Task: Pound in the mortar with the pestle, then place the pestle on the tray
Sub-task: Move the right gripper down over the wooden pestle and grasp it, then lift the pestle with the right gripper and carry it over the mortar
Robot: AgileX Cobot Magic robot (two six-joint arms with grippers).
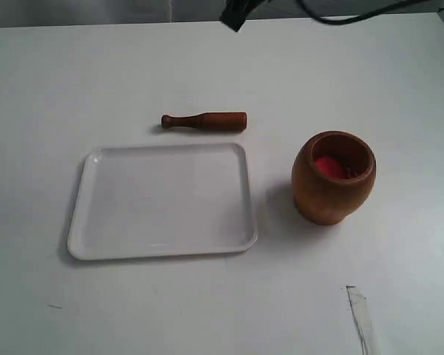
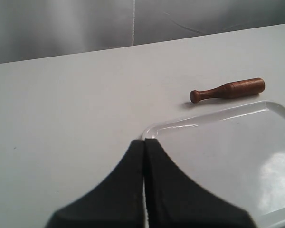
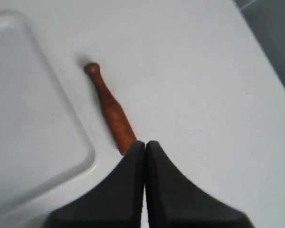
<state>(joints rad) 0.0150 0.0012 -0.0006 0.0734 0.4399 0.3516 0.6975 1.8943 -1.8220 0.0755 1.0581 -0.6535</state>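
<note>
The reddish-brown pestle (image 1: 205, 121) lies flat on the white table just behind the white tray (image 1: 103, 244). The brown wooden mortar (image 1: 333, 200) stands upright to the right of the tray, with something red inside it. My left gripper (image 2: 144, 141) is shut and empty, the tray's corner (image 2: 154, 129) beyond its tips, with the pestle (image 2: 228, 89) apart from it. My right gripper (image 3: 145, 142) is shut and empty above the table, and its tips cover the pestle's thick end (image 3: 118, 123). The tray's rim (image 3: 88, 156) lies beside it.
A dark part of an arm and a cable (image 1: 240, 11) reach in at the table's far edge. A strip of clear tape (image 1: 360, 314) lies near the front right. A grey backdrop (image 2: 133, 23) rises behind the table.
</note>
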